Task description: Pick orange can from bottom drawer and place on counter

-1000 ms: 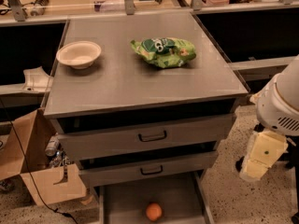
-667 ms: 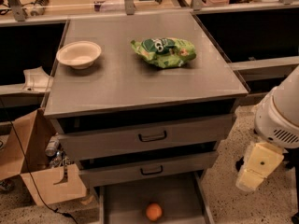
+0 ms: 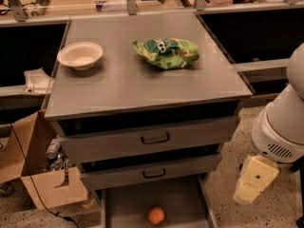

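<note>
gripper (image 3: 254, 180) right of bottom drawer (image 3: 128, 201) | grip: cannot tell | orange can (image 3: 156, 215) apart from 2 side walls

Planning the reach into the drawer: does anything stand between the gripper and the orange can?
Only the right wall of the bottom drawer. The gripper hangs outside it, to the right of the cabinet, while the orange can lies alone on the drawer floor with nothing visible over it.

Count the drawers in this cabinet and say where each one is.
3. Top drawer just under the counter; middle drawer below it; bottom drawer pulled out at floor level, holding the orange can. None seems hidden. The hand hangs beside the cabinet, lower right.
</note>
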Robot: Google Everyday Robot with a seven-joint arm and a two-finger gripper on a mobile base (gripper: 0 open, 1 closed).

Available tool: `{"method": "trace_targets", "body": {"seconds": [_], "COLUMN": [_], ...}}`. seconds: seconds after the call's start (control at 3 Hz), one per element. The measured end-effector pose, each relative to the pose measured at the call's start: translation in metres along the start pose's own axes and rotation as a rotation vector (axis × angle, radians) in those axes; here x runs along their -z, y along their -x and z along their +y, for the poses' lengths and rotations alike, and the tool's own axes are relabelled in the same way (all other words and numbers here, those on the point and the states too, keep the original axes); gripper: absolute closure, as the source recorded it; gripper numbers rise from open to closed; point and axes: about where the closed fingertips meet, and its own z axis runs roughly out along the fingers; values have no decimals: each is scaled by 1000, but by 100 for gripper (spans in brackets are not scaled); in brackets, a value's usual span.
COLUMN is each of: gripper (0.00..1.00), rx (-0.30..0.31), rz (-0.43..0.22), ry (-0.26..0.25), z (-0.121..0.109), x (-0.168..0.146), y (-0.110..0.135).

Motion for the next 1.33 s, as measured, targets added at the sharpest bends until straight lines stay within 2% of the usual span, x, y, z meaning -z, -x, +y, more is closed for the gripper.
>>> {"method": "trace_targets", "body": {"seconds": [0.33, 0.67, 1.0, 1.33], "gripper": [0, 0, 0, 0], "rx": [-14, -36, -36, -42], "rz": [-11, -1, -1, 8], "ry": [20, 47, 47, 67], "z": [4, 10, 10, 18], "x": [-15, -55, -55, -70], "y": [0, 6, 6, 6]}}
